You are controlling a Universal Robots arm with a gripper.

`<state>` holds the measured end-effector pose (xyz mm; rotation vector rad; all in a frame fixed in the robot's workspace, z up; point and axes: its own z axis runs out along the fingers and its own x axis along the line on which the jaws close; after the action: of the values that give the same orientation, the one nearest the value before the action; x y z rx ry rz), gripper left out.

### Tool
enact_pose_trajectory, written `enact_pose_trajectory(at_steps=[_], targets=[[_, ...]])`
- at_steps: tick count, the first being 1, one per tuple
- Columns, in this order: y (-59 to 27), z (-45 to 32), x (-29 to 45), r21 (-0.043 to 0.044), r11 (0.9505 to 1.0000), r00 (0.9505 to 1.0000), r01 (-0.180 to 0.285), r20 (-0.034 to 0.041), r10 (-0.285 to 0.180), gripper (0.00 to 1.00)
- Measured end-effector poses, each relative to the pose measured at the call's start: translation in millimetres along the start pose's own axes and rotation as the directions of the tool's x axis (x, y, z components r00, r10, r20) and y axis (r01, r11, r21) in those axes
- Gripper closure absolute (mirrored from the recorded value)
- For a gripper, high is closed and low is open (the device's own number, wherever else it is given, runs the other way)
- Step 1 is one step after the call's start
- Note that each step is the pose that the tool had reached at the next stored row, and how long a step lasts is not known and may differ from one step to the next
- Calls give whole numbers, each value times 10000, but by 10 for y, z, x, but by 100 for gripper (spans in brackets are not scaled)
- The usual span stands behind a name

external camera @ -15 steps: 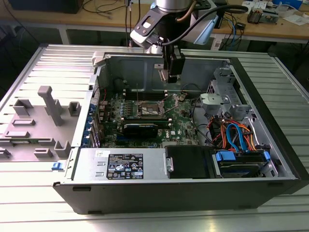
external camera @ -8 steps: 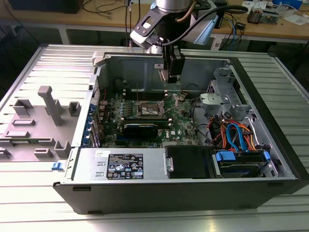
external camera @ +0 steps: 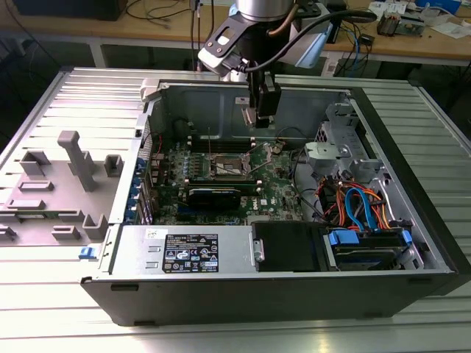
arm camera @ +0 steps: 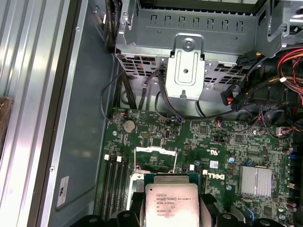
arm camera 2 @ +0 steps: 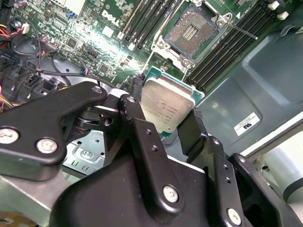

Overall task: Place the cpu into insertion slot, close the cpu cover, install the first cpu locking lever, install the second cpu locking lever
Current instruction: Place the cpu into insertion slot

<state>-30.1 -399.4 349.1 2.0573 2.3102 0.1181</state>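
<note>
The cpu is a flat square chip with a dull silver top, and my gripper is shut on its edges with black fingers on both sides. It hangs in the air above the motherboard, apart from the insertion slot, whose pin field lies bare. Two thin locking levers stick out unlatched beside the slot. In the first wrist view the cpu sits just short of the raised silvery cpu cover. In the exterior view my gripper hovers over the slot inside the open case.
Memory slots flank the socket. A metal drive cage with black cables stands beyond the board. Orange and blue cables fill the exterior view's right. A grey fixture plate lies outside the case at the exterior view's left.
</note>
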Motion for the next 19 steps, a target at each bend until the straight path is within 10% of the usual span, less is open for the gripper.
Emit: enact_pose_trajectory(at_steps=[19], targets=[[-5, 50, -3, 0, 10000, 10000, -95, 17, 95, 45]])
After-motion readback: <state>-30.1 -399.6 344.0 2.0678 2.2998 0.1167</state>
